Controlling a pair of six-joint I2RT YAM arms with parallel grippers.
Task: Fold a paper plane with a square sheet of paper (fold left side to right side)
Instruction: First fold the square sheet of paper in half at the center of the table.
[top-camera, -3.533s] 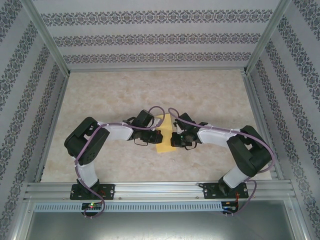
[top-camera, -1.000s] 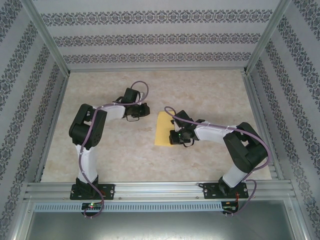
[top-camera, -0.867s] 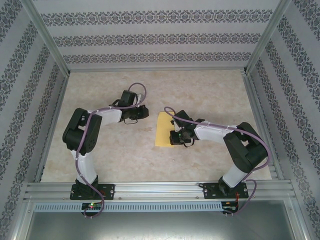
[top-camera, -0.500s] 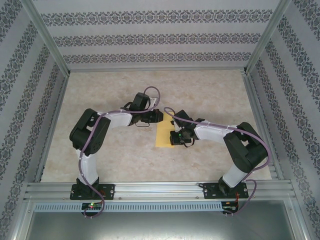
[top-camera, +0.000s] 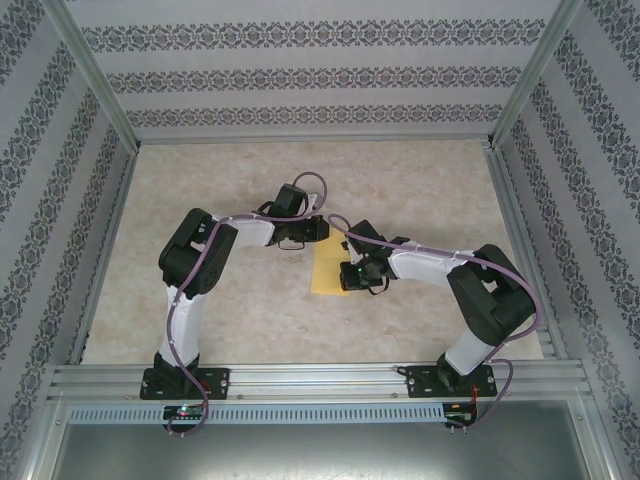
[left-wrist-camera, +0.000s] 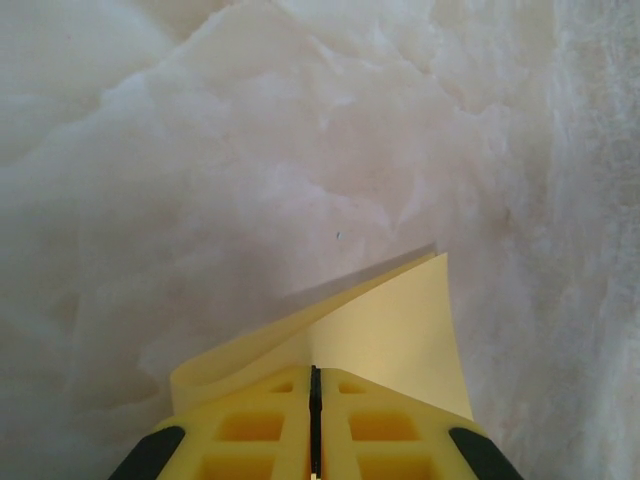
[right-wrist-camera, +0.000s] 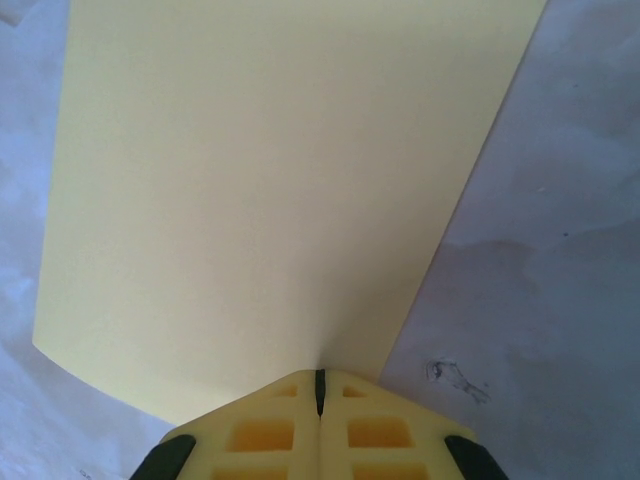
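The folded square sheet of paper (top-camera: 322, 272) lies mid-frame in the top view, where the left gripper (left-wrist-camera: 313, 385) at its upper end and the right gripper (right-wrist-camera: 320, 388) on its right edge, the latter with fingers pressed together, probably flatten the crease.

A pale marbled table (top-camera: 420, 180) lies between 3 walls (top-camera: 320, 75) papered in dark ornamental bands. An aluminium rail (top-camera: 320, 378) crosses the near edge, a slotted strip (top-camera: 320, 412) beside it. A small dark mark (right-wrist-camera: 455, 378), perhaps a scuff, dots the tabletop.
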